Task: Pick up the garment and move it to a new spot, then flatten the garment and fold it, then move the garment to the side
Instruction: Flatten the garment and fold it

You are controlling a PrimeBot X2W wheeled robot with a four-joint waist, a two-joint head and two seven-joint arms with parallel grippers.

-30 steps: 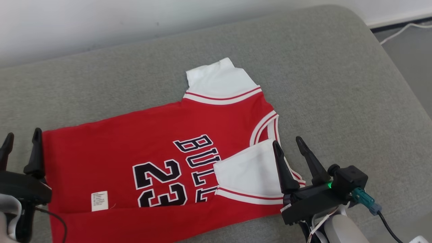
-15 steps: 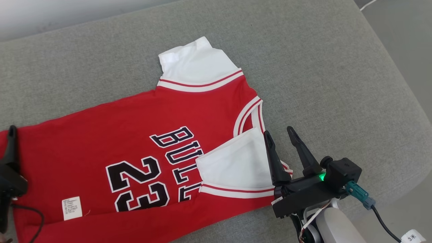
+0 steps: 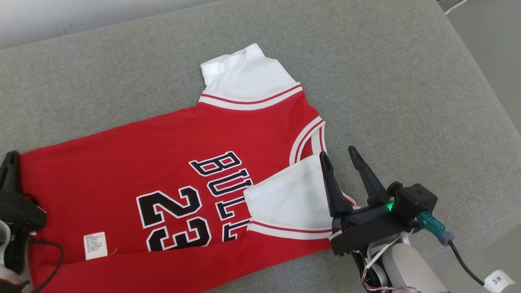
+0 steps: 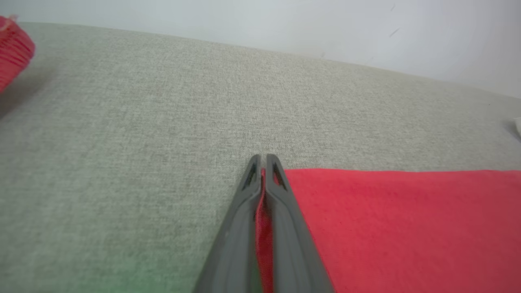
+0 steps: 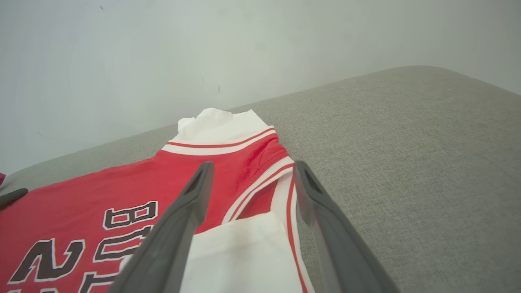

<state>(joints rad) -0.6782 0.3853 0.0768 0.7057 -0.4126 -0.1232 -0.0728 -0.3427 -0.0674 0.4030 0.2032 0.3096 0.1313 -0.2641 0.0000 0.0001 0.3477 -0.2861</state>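
1. Head view showed you the garment [image 3: 163,171], a red jersey, spread on the grey cushion [image 3: 407,101]; its long axis ran across the frame, hem toward the robot's left, collar and sleeves toward its right; the near long edge lay turned over, with the label [image 3: 95,245] showing.
2. Your left gripper [image 3: 10,162] stood at the far corner of the hem; in the left wrist view its fingers [image 4: 240,219] were pressed together with a sliver of red cloth between them, so it had that corner pinched.
3. Your right gripper [image 3: 338,156] hung at the opposite end, jaws wide and holding nothing; in the right wrist view they straddled the neckline trim and the edge of the white sleeve [image 3: 289,199] that lay folded over the lettering; whether the tips touched the cloth could not be told.
4. The coming move likely turned on that one line: one gripper at each end of the long axis, the left already gripping, the right not; the far shoulder lay directly ahead of the right gripper, seen between its jaws, and the right arm was plainly the nearer one to it; the far sleeve [image 3: 244,77] lay well apart from both.
5. You would probably want the right jaws closed on that shoulder before any pull, or the jersey would drag from the hem alone and skew.
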